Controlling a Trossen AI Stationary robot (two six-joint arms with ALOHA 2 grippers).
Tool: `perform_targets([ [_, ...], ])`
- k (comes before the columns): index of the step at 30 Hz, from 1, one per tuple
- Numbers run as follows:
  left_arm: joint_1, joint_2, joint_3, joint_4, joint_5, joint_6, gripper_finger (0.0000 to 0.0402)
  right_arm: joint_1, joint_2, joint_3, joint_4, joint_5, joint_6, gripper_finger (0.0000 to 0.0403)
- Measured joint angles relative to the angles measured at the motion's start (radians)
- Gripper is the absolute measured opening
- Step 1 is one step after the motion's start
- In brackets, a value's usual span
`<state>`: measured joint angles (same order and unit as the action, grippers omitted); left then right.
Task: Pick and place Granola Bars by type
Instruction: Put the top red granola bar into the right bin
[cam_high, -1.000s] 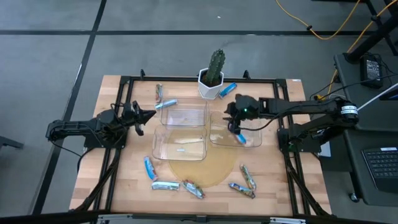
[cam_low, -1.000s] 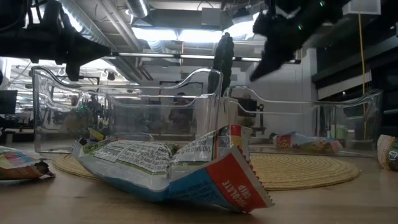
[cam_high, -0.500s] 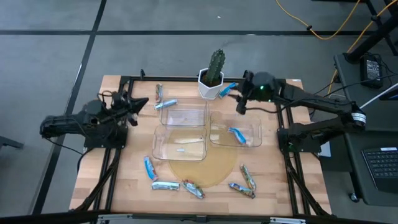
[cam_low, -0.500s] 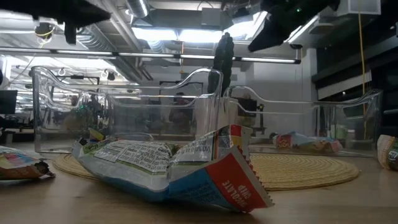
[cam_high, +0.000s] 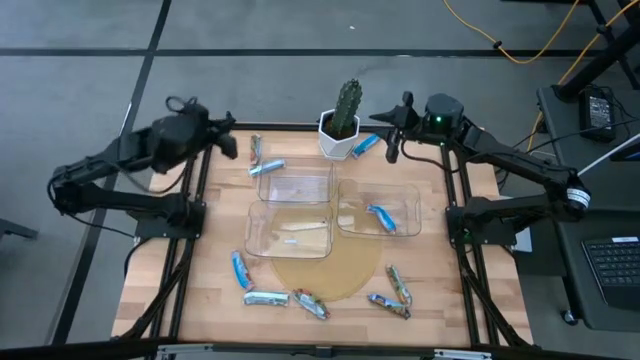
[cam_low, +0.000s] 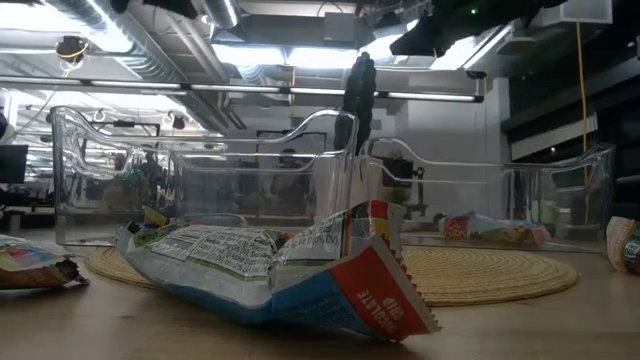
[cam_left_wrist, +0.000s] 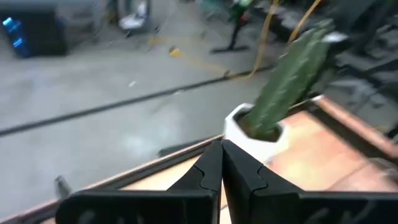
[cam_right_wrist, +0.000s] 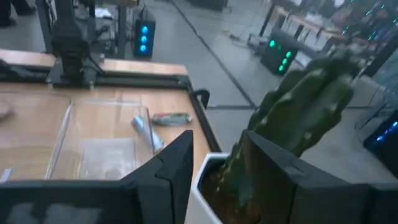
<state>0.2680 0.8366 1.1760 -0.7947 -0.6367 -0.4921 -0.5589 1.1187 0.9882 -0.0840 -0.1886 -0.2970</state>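
Hovering at the table's 11 o'clock corner, my left gripper (cam_high: 228, 146) is clenched empty; right gripper (cam_high: 392, 146), jaws released, sits by the cactus (cam_high: 346, 103); one bar (cam_high: 381, 216) lies in the 3 o'clock bin (cam_high: 408, 195); others litter the board.

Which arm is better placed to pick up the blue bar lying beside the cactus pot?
Probably the right. The right gripper hovers open just beside the blue bar, while the left gripper, shut, is farther away, across the cactus pot.

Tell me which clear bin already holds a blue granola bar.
The bin on the right, beside the two stacked bins; a blue bar lies inside it.
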Motion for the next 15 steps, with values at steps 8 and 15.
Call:
perform_targets([
  [8,0.324,0.146,0.025,-0.077,0.312,0.049,0.0002,-0.023,0.0,0.0,0.023,0.002,-0.041,0.0143],
  [15,0.574,0.256,0.025,-0.033,0.628,0.201,0.0002,-0.023,-0.001,0.0,0.035,0.002,-0.036,0.0143],
])
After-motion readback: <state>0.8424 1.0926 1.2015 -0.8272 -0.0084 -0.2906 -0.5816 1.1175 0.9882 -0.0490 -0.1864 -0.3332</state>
